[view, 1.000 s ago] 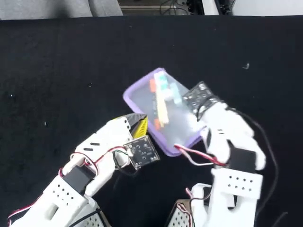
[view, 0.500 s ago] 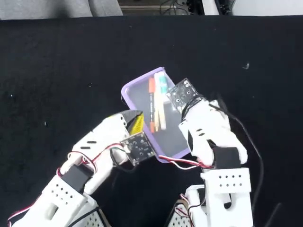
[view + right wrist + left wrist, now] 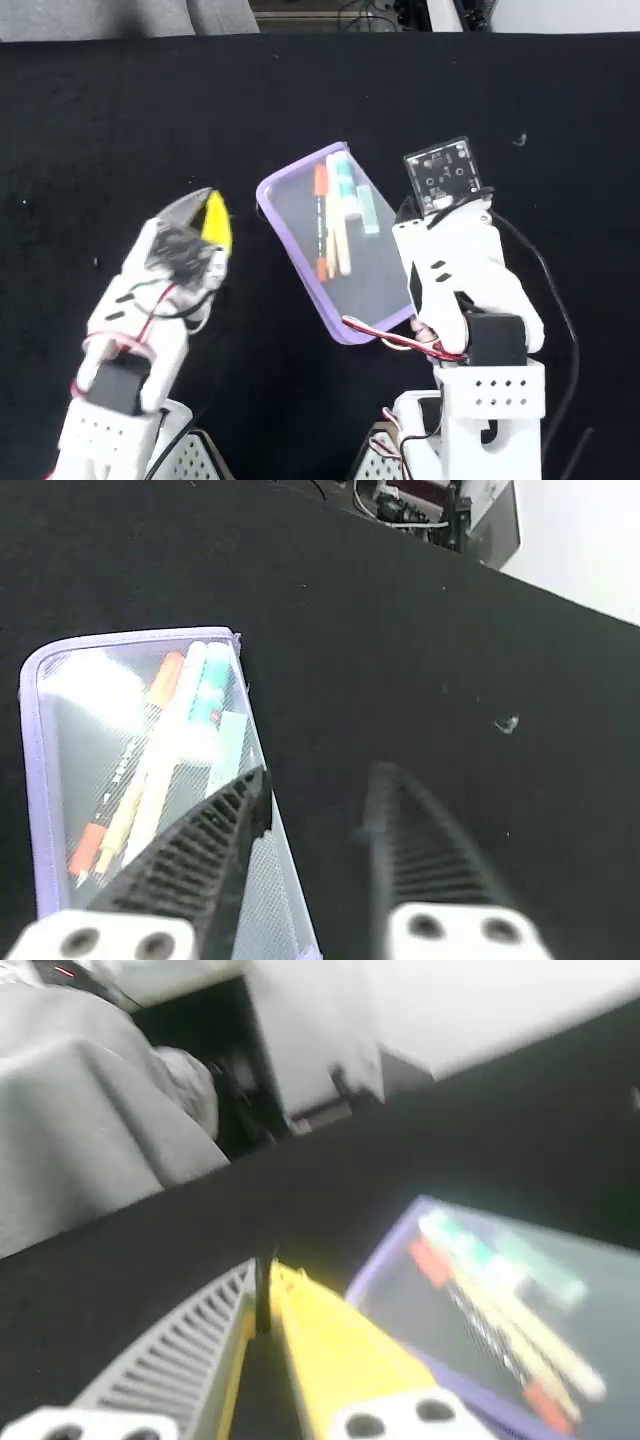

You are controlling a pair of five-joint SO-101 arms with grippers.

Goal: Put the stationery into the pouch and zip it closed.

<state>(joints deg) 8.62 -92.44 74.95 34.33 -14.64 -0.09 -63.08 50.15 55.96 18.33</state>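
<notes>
We see the clear, purple-edged flat pouch (image 3: pixel 370 285) lying on the black desk (image 3: pixel 120 110) between our jaws, coloured pens (image 3: pixel 331 222) inside. Our left jaws are clenched empty; our right jaws stand parted just beside it, likely drawing back after zipping it closed.

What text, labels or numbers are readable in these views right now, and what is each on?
Nothing here reads as text.
On the pen inside the pouch: dark print along the barrel, too small to read.
On the circuit board on the right arm: small marks, too blurred to read.
</notes>
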